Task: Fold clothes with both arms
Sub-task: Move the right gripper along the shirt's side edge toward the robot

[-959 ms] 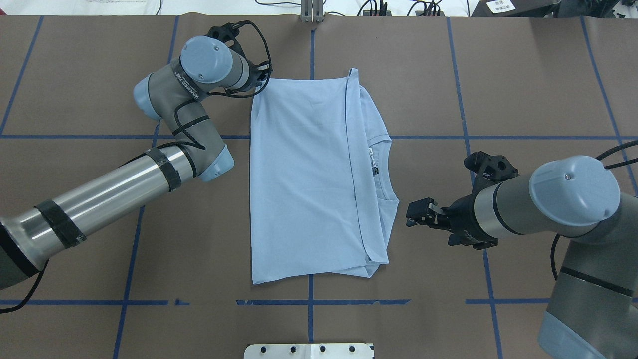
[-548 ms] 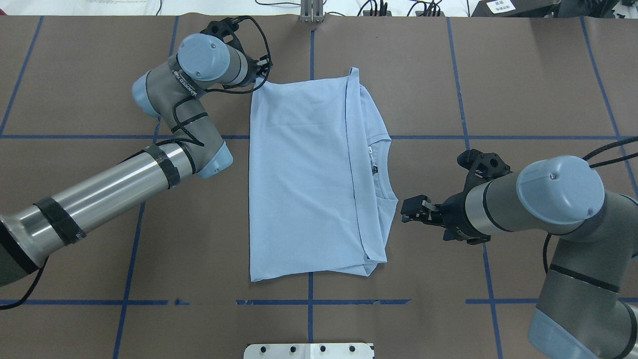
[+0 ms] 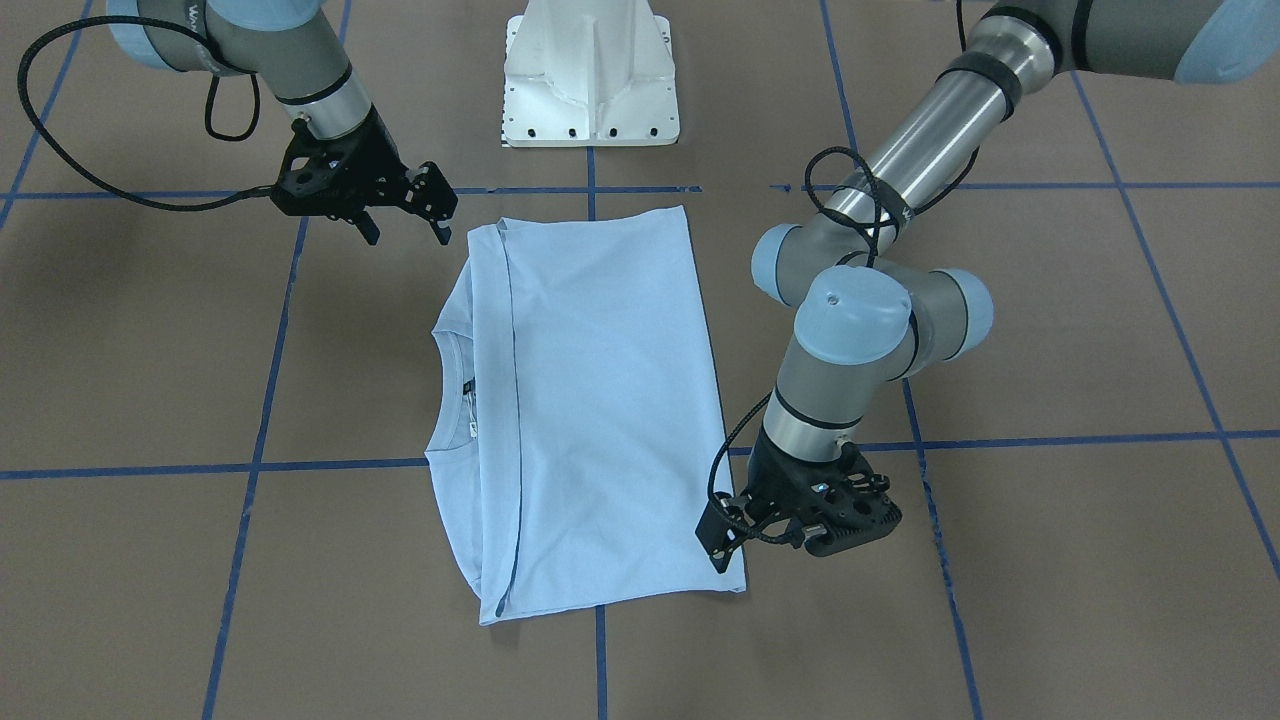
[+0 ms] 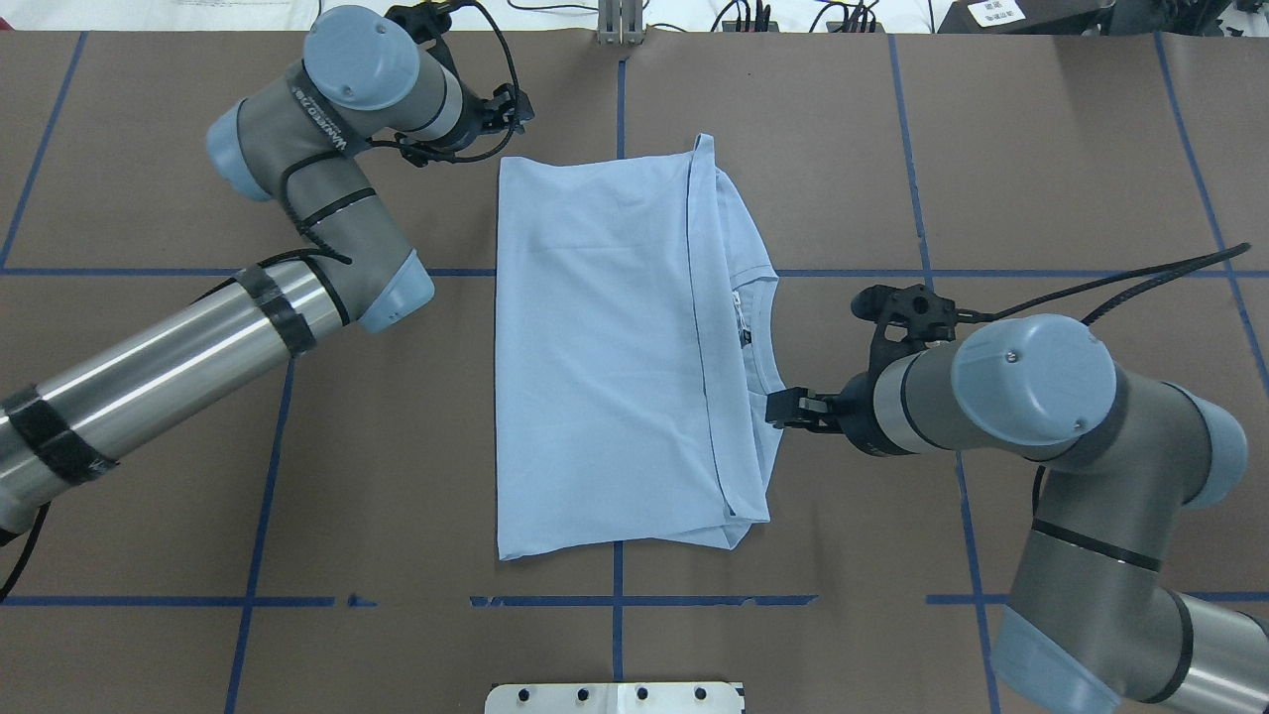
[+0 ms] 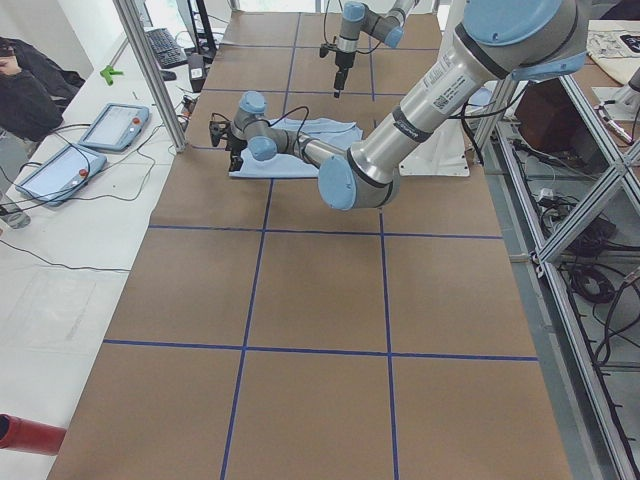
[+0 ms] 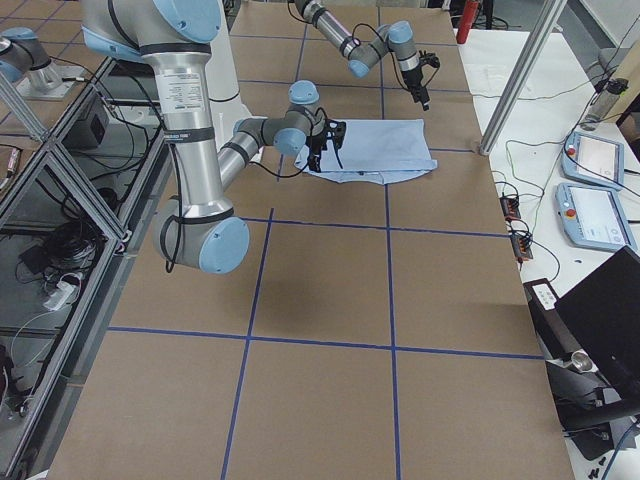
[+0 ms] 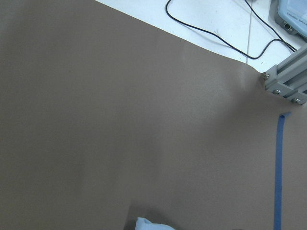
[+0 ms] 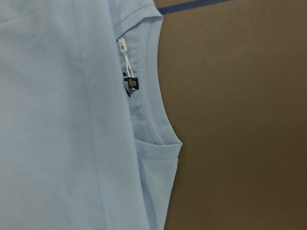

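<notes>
We judge the step in hand to be taking a fresh hold on the T-shirt (image 4: 595, 347) for its next fold. The right end effector (image 4: 780, 408) hangs with its fingers spread and nothing between them, and the shoulder edge beside the collar (image 8: 154, 103) lies just below its tips. We would bring it low, slide one finger under every layer, and close only once the cloth is well in. The left end effector (image 3: 722, 545) sits just beside the hem corner, which lies flat. We can tell that it is released, not clenched. Both arms should lift together so that the fold stays square. The light blue T-shirt rests flat on the brown surface (image 4: 843, 149), one side doubled over, a dark label (image 8: 132, 82) showing inside the collar.
</notes>
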You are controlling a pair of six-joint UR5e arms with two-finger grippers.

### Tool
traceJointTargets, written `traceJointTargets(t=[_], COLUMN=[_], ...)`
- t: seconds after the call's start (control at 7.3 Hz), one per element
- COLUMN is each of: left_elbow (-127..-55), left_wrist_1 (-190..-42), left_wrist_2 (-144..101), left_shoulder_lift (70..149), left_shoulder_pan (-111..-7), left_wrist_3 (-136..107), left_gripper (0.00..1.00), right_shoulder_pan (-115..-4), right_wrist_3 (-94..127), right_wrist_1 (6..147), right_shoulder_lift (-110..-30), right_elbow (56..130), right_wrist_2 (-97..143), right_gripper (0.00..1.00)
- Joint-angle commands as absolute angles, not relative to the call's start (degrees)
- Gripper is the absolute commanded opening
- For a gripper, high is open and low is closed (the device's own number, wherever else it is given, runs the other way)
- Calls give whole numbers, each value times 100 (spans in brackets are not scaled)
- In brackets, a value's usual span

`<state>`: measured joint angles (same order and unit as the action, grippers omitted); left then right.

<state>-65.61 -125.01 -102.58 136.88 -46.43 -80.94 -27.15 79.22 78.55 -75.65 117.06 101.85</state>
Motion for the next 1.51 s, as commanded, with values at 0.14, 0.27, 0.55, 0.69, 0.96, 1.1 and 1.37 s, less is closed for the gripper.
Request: traceJointTargets(t=[0.14,0.27,0.55,0.69,0.96,1.1,1.37], left_elbow=[-7873,-7953,-7980,-7989,-8129,-8130,-8139], left_wrist_1=[-12059,-12059,-12059,-12067,-12067,-12067,-12085], left_wrist_2=[-10301,-10301,-10301,-10301,-10301,-10301,-10301], left_shoulder_lift=[12939,12885,12876,12841,12727,12727,12648], left_shoulder_pan=[-4649,-4641,-4641,-4641,-4641,-4632,-4623], left_wrist_3=[-8068,-8068,-8068,-8068,-8077,-8077,-8077], left_gripper=[100,100,100,100,100,100,100], right_shoulder_pan=[-2628,-2602,-2497,-2479,-2312,-2103,-1942], right_wrist_3=[7409,7592,7497,7567,7463,7453,6110], right_wrist_1=[8500,8490,8403,8394,8358,8428,8594], right_shoulder_lift=[-6865,-6777,-6541,-6487,-6434,-6399,-6381], right_elbow=[11357,11303,11032,10978,10837,10854,10854], right_wrist_2=[10186,10247,10248,10257,10003,9462,9080], right_gripper=[100,100,100,100,88,82,69])
